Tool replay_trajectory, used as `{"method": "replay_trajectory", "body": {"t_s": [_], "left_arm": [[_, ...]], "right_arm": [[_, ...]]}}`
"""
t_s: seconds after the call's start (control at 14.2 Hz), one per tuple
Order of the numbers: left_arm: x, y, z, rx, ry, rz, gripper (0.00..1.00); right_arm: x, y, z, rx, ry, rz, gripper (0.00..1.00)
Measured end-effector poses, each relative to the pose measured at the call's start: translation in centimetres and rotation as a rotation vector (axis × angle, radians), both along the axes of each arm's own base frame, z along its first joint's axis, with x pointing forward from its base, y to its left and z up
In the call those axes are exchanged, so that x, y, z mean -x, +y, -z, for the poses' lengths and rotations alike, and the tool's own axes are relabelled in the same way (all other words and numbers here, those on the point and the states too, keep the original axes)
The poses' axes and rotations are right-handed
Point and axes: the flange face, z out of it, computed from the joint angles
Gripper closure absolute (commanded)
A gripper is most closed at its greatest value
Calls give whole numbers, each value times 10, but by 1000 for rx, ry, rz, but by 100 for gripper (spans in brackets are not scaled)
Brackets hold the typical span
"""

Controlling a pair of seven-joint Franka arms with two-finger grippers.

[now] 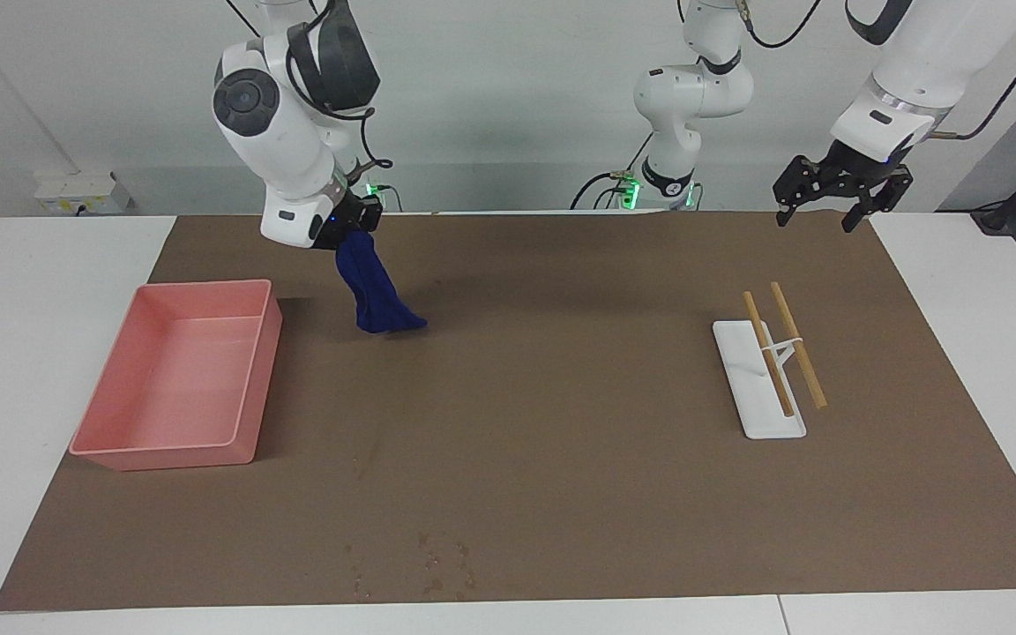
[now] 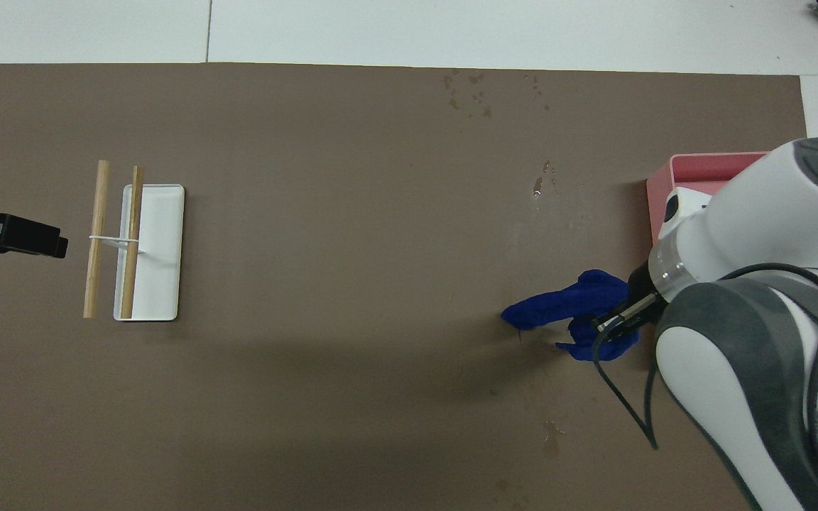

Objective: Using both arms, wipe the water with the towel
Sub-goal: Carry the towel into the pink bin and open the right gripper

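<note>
My right gripper (image 1: 349, 234) is shut on the top of the deep blue towel (image 1: 376, 295), beside the pink tray (image 1: 252, 370). The towel hangs down, and its lower end touches the brown mat. In the overhead view the towel (image 2: 565, 305) trails out from the right gripper (image 2: 618, 323) toward the middle of the mat. Water drops (image 1: 437, 564) lie on the mat near the edge farthest from the robots, also seen in the overhead view (image 2: 469, 89). My left gripper (image 1: 817, 214) is open and empty, raised over the mat at the left arm's end, and shows in the overhead view (image 2: 18, 238).
A white holder (image 1: 759, 388) with two wooden sticks (image 1: 795, 344) across it lies toward the left arm's end, also in the overhead view (image 2: 157, 255). More small wet marks (image 2: 540, 184) lie on the mat beside the pink tray (image 2: 700, 167).
</note>
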Motion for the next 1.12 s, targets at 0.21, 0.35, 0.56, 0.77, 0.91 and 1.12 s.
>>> {"method": "replay_trajectory", "body": {"t_s": [0.21,0.35,0.56,0.77,0.91,1.12], "left_arm": [[0,0,0,0,0,0,0],[0,0,0,0,0,0,0],[0,0,0,0,0,0,0],[0,0,0,0,0,0,0],[0,0,0,0,0,0,0],[0,0,0,0,0,0,0]], "right_arm": [[11,-14,-41,14,-24,5,100],[18,-24,-79,9,-44,-6,100],[29,-42,-116,17,-98,-37,100],[26,-68,-124,54,-127,-79,100],[24,-87,-128,97,-146,-143,100],[15,-118,-135,149,-210,-244,100]]}}
